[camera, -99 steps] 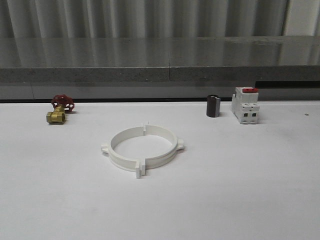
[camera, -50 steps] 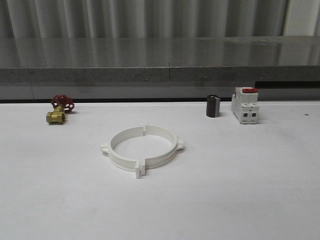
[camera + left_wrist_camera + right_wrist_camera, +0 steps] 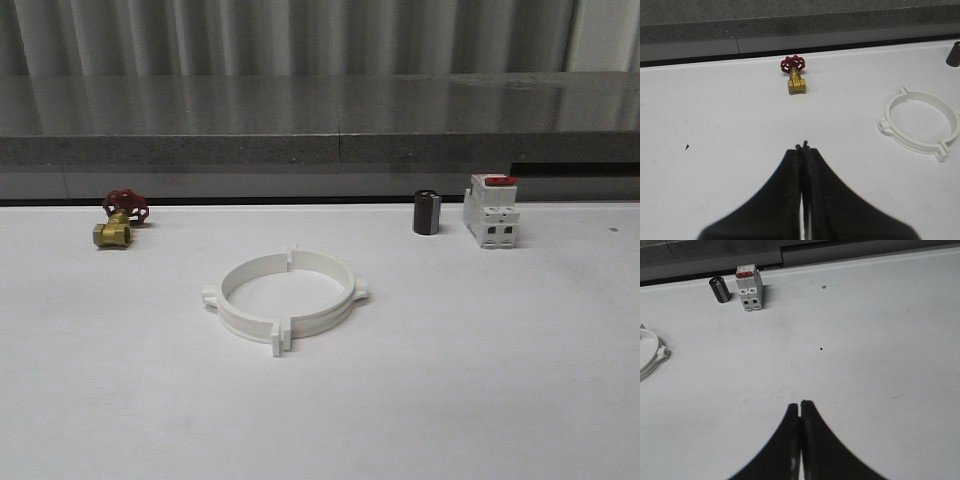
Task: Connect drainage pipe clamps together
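The clamps (image 3: 285,301) lie flat on the white table (image 3: 480,380), near its middle in the front view. The two white half-bands meet end to end and form a closed ring; paired flat tabs stand at the near and far joints, and one small lug projects at each side. Nothing touches the ring.

Left gripper (image 3: 803,146): fingers pressed together, nothing between them. It hangs over bare table, well apart from the ring, which sits off to one side in the left wrist view (image 3: 920,123).

Right gripper (image 3: 800,403): fingers likewise together and empty — over bare table. Part of the ring shows at the frame edge in the right wrist view (image 3: 651,356), well apart from the fingertips.

Other items stand along the far edge of the table:
- Valve (image 3: 120,220) — brass body, red handwheel, at the far left.
- Black cylinder (image 3: 427,212) — upright, right of centre.
- Breaker (image 3: 491,211) — white block with red top, just beside the cylinder, on its right.

A grey ledge (image 3: 320,120) runs behind the table.
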